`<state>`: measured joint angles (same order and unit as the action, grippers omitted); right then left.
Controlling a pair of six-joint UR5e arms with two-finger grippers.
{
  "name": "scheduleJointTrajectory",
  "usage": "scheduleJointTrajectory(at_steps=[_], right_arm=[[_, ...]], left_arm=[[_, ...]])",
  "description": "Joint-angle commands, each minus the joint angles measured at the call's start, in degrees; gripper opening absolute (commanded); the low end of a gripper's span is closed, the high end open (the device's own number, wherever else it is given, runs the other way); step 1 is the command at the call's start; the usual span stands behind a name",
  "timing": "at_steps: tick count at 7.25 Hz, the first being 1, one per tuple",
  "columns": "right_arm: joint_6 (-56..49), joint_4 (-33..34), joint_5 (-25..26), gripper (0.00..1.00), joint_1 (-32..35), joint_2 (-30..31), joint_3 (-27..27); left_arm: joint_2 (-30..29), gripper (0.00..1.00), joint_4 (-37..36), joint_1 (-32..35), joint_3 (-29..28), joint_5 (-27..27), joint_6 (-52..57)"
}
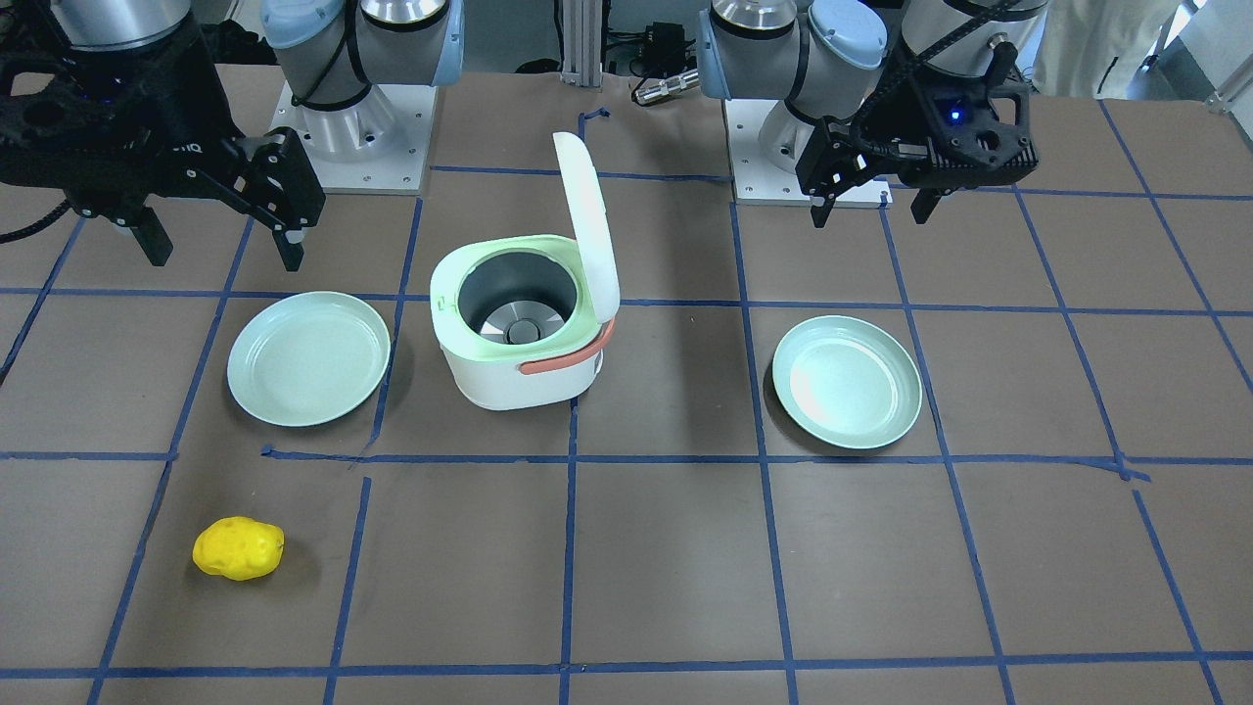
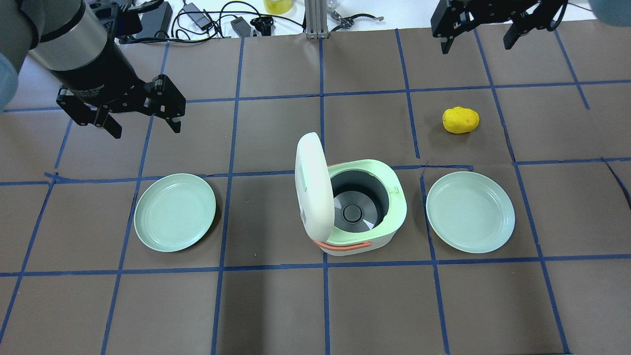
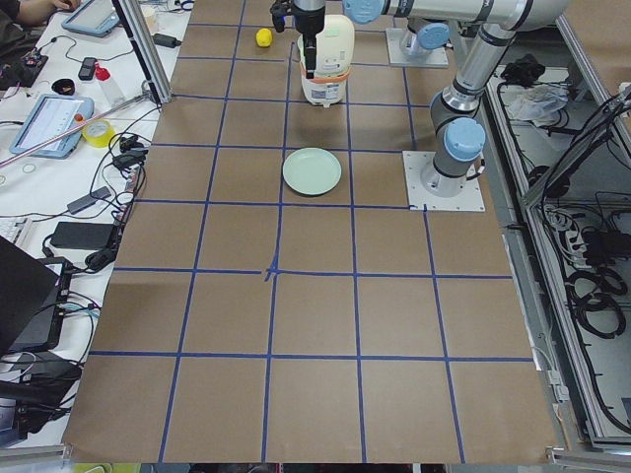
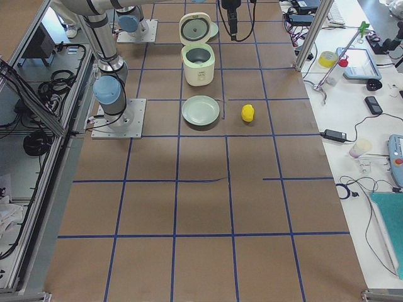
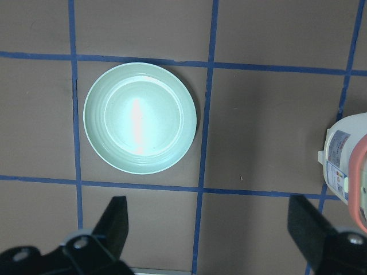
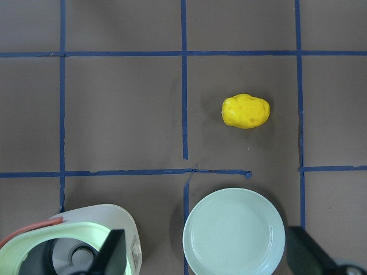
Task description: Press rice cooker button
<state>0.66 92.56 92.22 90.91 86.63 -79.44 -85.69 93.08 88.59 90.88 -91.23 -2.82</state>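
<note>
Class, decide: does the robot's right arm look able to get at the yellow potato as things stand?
Probably yes: the right gripper hangs open nearby, and the potato lies alone with nothing standing between them.

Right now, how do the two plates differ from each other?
The right plate lies close beside the cooker; the left plate lies clearly farther from it. The cooker's raised lid stands on the left plate's side, while the right plate is on the side away from the lid. The potato lies near the right plate; the left plate has no potato near it. Both are pale green, round, empty and lie flat.
</note>
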Motion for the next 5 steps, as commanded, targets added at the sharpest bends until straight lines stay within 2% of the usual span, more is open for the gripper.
scheduleJointTrajectory(at_steps=[1,5], right_arm=[[-0.4,0.3,-0.1,1.00,0.0,0.0,-0.6],[-0.1,-0.2,-0.1,1.00,-0.1,-0.1,-0.6]], left_arm=[[0.0,1.00,0.0,0.0,0.0,0.0,-0.1],[0.0,1.00,0.0,0.0,0.0,0.0,0.0]])
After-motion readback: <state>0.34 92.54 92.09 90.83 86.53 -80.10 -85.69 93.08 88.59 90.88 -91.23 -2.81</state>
